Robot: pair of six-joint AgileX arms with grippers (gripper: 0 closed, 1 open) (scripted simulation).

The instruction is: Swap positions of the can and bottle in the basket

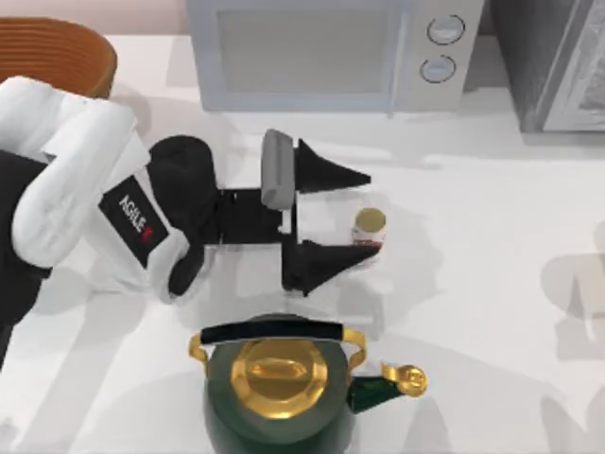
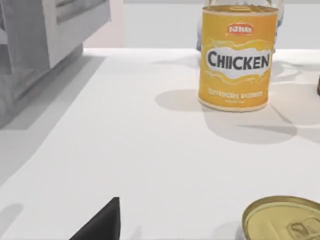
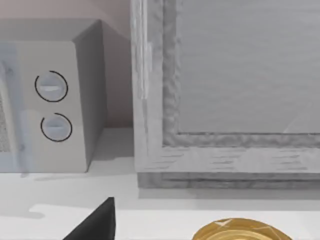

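The can (image 1: pixel 369 230) is small and white, with a red label and a dull gold top. It stands on the white table, right of centre in the top view. My left gripper (image 1: pixel 365 217) is open, and the can stands between its black fingertips, closer to the nearer finger (image 1: pixel 321 263). The can's gold lid (image 2: pixel 282 220) is at the edge of the left wrist view. The basket (image 1: pixel 66 47), with its orange-brown ribbed inside, sits at the table's far left corner, behind my left arm. The bottle is out of view.
A green-and-gold kettle (image 1: pixel 279 388) stands at the front, just below the gripper. A microwave (image 1: pixel 321 47) lines the back edge beside a grey cabinet (image 3: pixel 225 100). A yellow chicken can (image 2: pixel 236 57) stands further off in the left wrist view. My right arm's wrist camera faces the grey cabinet.
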